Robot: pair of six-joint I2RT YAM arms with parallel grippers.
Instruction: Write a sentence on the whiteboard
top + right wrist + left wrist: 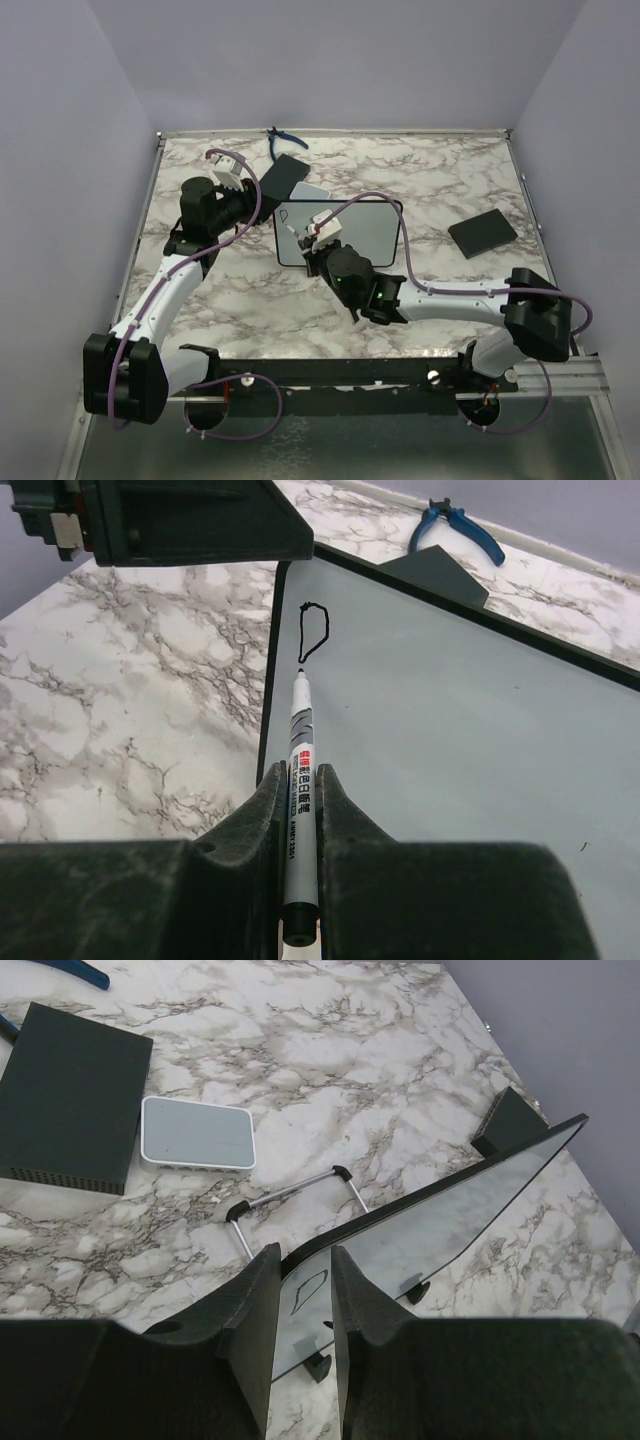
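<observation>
While the left pincer point(305, 1260) clamps the black-framed whiteboard point(450, 1225), the right pincer point(300, 775), clenched on the grey marker pen point(300, 730), should press lightly, closing the first letter point(311, 632).

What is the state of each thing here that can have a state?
White board with thin black frame: held at its corner, almost blank.
Dark marker writing: only one closed loop, like a D.
Grey marker pen: uncapped, tip at the loop's lower end.
Left gripper: shut on the board's corner.
Right gripper: shut on the pen.
</observation>
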